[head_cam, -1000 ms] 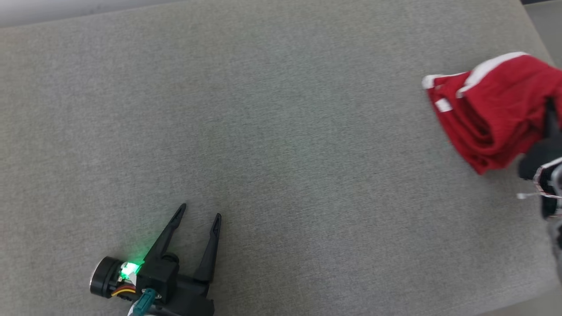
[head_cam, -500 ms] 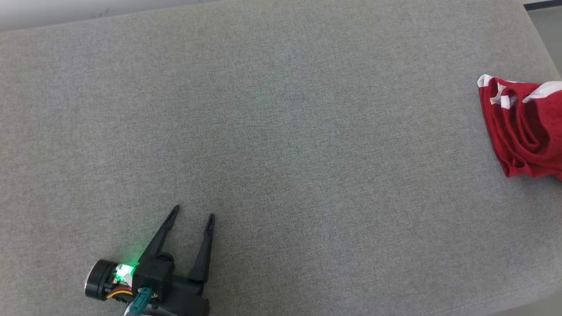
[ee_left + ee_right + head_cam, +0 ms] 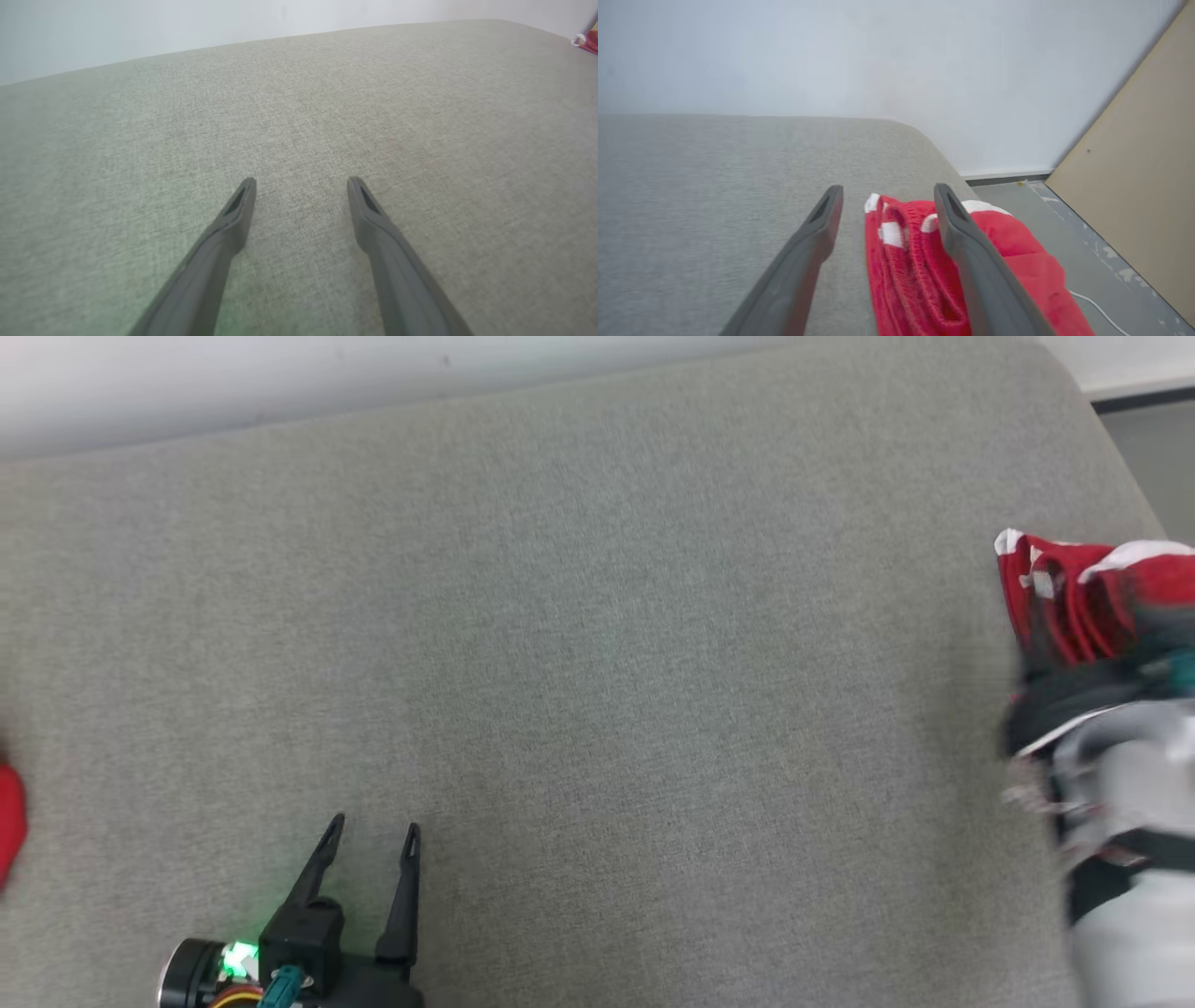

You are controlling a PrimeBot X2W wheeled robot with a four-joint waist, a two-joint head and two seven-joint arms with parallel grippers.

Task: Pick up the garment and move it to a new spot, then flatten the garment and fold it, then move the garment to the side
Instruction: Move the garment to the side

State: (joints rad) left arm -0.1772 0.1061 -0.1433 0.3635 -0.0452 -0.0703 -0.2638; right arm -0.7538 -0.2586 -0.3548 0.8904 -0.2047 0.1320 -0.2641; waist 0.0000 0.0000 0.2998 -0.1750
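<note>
Jaws of the left gripper (image 3: 373, 826) are seen spread apart above bare grey fabric at the near left of the table (image 3: 597, 616). Jaws of the right gripper (image 3: 885, 191) are likewise held wide apart; the red garment (image 3: 915, 270) is seen beneath and between them, unclamped. The garment, trimmed in white, is bunched in folds along the table's right edge, near its rounded far corner. A red shape (image 3: 7, 821), cut off by the frame, is seen at the left edge.

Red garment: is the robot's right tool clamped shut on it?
No, the right tool has its fingers wide apart, and the red garment lies loose on the grey cushion.
</note>
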